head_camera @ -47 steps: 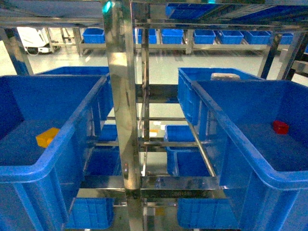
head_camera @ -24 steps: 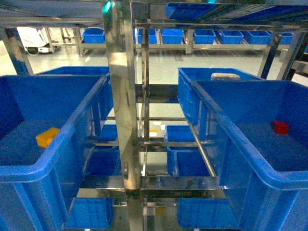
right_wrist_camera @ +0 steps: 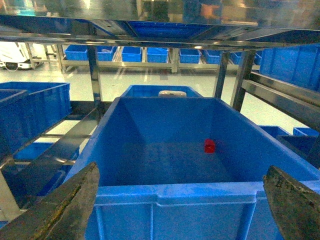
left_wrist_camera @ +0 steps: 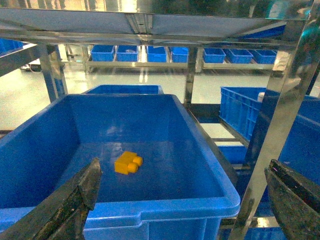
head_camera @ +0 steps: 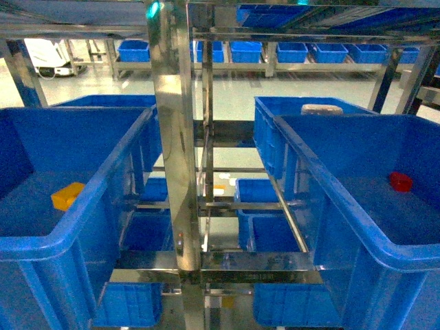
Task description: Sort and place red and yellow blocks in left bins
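The left gripper [left_wrist_camera: 182, 200] stands wide open and empty, one dark finger [left_wrist_camera: 75, 197] low at the left of its wrist view and the other at the far lower right, both hanging short of the near rim of the left bin [left_wrist_camera: 165, 207]. Ahead of and below those fingers, inside the tub, lies the yellow block [left_wrist_camera: 128, 163] on the floor, somewhat left of the gripper's centre line and closer to the left finger than to the right. Its long axis runs slantwise, the studded side turned toward the near right. In the head view it sits well down in the tub [head_camera: 69, 240], at the left [head_camera: 67, 195].

The right gripper [right_wrist_camera: 182, 200] is likewise spread wide with nothing between its fingers [right_wrist_camera: 70, 200], poised before the near rim of the right-hand tub [right_wrist_camera: 175, 192]. The red block [right_wrist_camera: 209, 145] rests on that tub's floor toward the far wall, ahead of the fingers and a little right of centre; it is too small to read a long axis. In the head view it shows far to the right [head_camera: 401, 181], well apart from the left bin, with the steel rack post [head_camera: 175, 151] standing between the two tubs.

By my judgement the yellow block is already where it belongs, so the coming move turns on the red one: the right arm is plainly the nearer and would need to reach forward and down over the rim to it
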Robot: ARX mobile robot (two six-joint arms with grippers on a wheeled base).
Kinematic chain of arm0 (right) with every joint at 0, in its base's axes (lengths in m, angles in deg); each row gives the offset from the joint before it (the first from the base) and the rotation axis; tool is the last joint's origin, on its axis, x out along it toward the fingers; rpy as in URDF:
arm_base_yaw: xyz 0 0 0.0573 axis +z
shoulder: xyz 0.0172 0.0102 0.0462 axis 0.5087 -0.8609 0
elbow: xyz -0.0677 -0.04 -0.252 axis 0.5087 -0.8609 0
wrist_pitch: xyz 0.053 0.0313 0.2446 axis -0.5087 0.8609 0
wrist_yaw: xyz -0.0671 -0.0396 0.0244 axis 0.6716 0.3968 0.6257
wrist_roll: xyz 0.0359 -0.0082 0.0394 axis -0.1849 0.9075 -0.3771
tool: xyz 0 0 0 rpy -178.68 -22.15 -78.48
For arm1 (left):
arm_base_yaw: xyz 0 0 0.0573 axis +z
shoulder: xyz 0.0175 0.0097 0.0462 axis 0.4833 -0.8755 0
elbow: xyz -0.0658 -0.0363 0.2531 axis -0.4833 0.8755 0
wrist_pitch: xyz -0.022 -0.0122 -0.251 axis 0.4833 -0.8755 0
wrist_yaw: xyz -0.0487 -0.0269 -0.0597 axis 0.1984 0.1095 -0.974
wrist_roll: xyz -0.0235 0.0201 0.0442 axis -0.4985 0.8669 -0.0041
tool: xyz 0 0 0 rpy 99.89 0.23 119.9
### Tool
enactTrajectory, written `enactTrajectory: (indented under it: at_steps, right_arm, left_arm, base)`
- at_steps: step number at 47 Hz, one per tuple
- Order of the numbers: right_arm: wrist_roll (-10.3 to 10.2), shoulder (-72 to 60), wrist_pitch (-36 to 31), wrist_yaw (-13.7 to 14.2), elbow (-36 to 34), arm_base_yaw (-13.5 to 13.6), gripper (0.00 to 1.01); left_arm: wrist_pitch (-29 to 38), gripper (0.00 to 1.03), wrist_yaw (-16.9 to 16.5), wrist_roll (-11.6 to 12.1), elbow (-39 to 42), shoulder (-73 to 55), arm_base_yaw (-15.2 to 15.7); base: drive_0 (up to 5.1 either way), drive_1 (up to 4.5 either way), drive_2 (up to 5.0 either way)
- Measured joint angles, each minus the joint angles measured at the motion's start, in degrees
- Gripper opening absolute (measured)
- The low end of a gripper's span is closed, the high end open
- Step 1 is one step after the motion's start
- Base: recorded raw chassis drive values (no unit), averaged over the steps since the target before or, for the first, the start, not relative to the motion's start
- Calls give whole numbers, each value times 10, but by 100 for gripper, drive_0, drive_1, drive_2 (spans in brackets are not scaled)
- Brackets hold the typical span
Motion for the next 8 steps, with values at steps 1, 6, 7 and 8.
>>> enactTrajectory:
  at_steps: [1, 6, 7, 8]
  right_arm:
    - [0, 0, 0, 0, 0, 0, 98]
    - [0, 0, 0, 0, 0, 0, 98]
    - [0, 0, 0, 0, 0, 0, 98]
    - [0, 0, 0, 0, 0, 0, 98]
  left_arm:
    - [0, 98, 0, 0, 0, 0, 0]
    - [0, 98, 0, 0, 0, 0, 0]
    - [0, 98, 0, 0, 0, 0, 0]
    - [0, 98, 0, 0, 0, 0, 0]
  base:
    - [0, 0, 0]
    - [0, 0, 0]
    - [0, 0, 0]
    - [0, 0, 0]
